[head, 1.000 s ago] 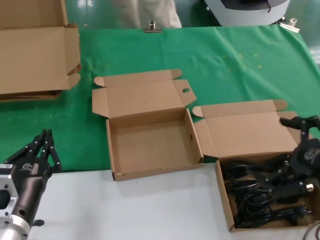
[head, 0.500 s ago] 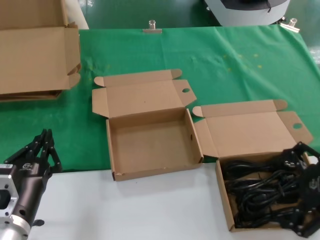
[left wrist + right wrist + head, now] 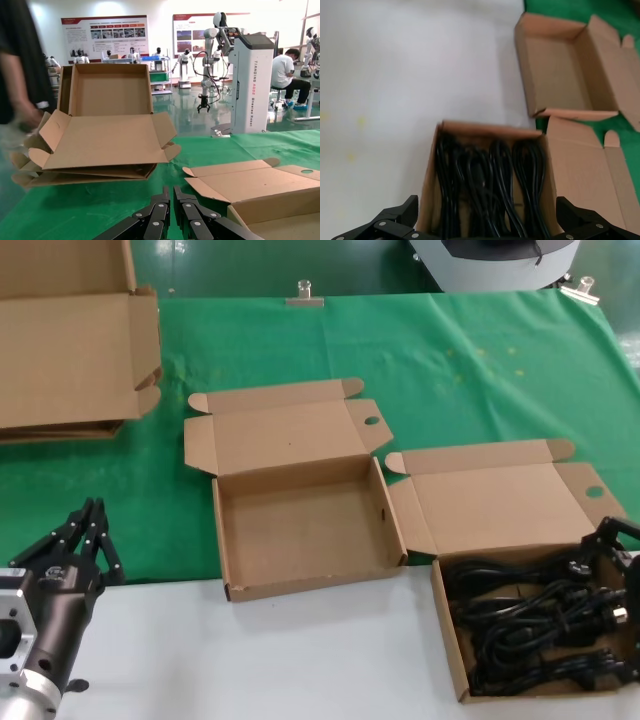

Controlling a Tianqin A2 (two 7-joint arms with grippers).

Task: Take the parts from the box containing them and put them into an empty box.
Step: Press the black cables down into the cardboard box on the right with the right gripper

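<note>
Matt brown cardboard boxes (image 3: 300, 530) sit on green cloth (image 3: 450, 370); the power cords (image 3: 530, 625) look smooth black plastic.

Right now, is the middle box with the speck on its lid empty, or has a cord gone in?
Empty. The empty box shows only bare cardboard floor; all the power cords lie in the box containing them.

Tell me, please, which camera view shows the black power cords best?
The head view: the power cords lie coiled in their box, only partly covered by my right gripper. The right wrist view shows them closer but cropped. The left wrist view shows none.
</note>
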